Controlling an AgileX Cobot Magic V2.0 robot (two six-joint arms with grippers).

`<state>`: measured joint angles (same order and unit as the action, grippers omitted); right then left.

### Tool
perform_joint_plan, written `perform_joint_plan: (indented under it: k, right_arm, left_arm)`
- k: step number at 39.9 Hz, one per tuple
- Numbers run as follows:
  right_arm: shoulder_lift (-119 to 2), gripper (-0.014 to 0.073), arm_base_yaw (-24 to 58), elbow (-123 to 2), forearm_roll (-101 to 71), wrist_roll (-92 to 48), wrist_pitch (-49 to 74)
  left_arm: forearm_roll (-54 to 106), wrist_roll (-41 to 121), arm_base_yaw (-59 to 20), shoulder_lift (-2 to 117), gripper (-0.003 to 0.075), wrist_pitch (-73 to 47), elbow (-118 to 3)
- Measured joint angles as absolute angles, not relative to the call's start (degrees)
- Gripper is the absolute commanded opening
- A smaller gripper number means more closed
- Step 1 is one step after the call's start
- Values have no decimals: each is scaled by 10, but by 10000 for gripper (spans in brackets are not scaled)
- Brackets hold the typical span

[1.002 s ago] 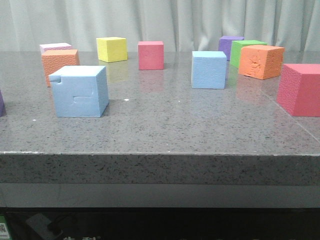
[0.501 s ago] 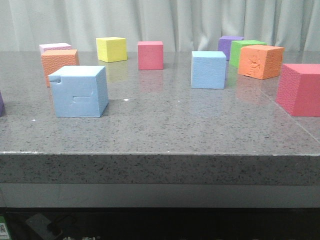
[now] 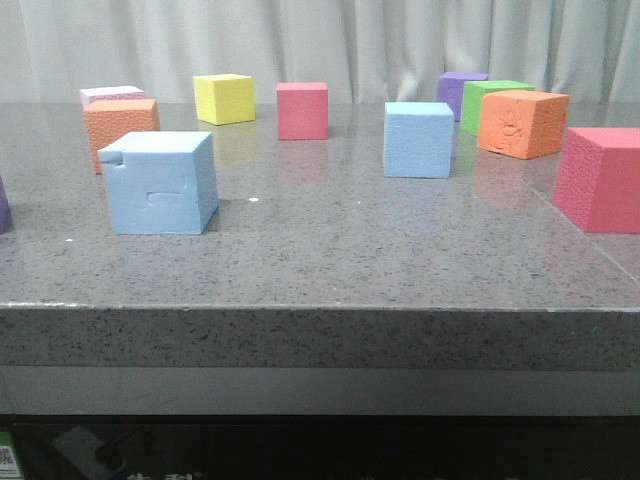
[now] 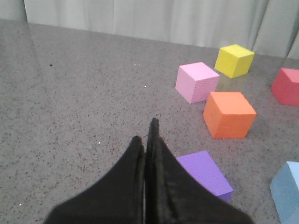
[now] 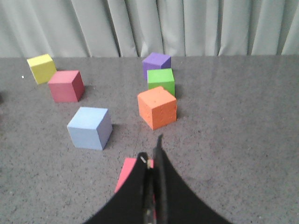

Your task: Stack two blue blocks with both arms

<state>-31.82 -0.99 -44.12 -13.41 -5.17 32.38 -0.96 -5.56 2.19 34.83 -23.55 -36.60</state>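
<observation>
The notched light blue block (image 3: 158, 183) stands on the grey table at the near left; its edge shows in the left wrist view (image 4: 288, 191). The plain light blue block (image 3: 418, 139) stands mid-right, further back, and shows in the right wrist view (image 5: 89, 127). Neither gripper shows in the front view. My left gripper (image 4: 145, 135) is shut and empty, above the table, next to a purple cube (image 4: 204, 174). My right gripper (image 5: 152, 148) is shut and empty, above a pink-red cube (image 5: 126, 173).
Other cubes stand about: orange (image 3: 121, 126), pale pink (image 3: 110, 95), yellow (image 3: 224, 98), pink-red (image 3: 302, 110), purple (image 3: 459, 91), green (image 3: 488, 100), orange (image 3: 521, 123), and a large pink-red one (image 3: 600, 179) at the right. The table's front edge (image 3: 320, 308) runs across.
</observation>
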Motion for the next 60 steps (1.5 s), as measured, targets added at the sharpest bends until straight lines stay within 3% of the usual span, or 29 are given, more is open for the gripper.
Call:
perform_joint_plan:
  k: [8,15,19,24,27,31,43,60]
  right_arm:
    - [-327,-17,-10,-441,-134,-52,336]
    - [-327,210,-10,-441,-134,-52,336]
    - [-327,377,-10,-441,-134,-52,336]
    - [-327,584,-10,-441,-134,-52,336]
    - [-327,662,-10,-441,-134,-52,336]
    - [-327,652,-10,-441,-134,-52,336]
    - [-350,652,-10,-460,-171,-52,329]
    - [-637,652,15,-678,-188,-40,430]
  left_arm:
    - [-10,-56,22,370,-18,-243,-371]
    - [-10,-56,22,370,16,-238,-371]
    - [-10,-56,22,370,141,-236,-372]
    - [-12,-56,22,370,435,-232,-372]
    - [-12,-56,22,370,587,-230,-372]
    - [-12,-56,22,370,673,-228,-372]
    - [-12,-56,22,370,673,-227,-372]
    - [-12,-56,22,370,673,-227,-372]
